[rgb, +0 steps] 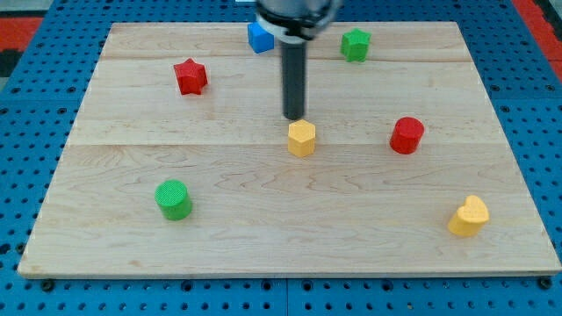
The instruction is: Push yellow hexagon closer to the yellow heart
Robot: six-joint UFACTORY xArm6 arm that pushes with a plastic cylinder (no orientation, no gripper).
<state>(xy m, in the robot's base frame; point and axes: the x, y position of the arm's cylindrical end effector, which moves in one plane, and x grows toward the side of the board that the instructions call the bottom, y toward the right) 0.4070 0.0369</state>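
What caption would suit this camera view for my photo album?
My tip sits just above the yellow hexagon at mid-board, with the yellow heart far off toward the view's bottom right.

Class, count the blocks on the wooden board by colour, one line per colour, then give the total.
Red: 2, a star and a cylinder
Green: 2, a star and a cylinder
Yellow: 2, a hexagon and a heart
Blue: 1, a block
Total: 7

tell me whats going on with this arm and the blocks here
A robot arm with a dark rod is pushing blocks on a wooden board. My tip sits just above the yellow hexagon in the view, about touching it. The yellow heart lies far off at the view's bottom right, so the hexagon has yet to be moved close to it.
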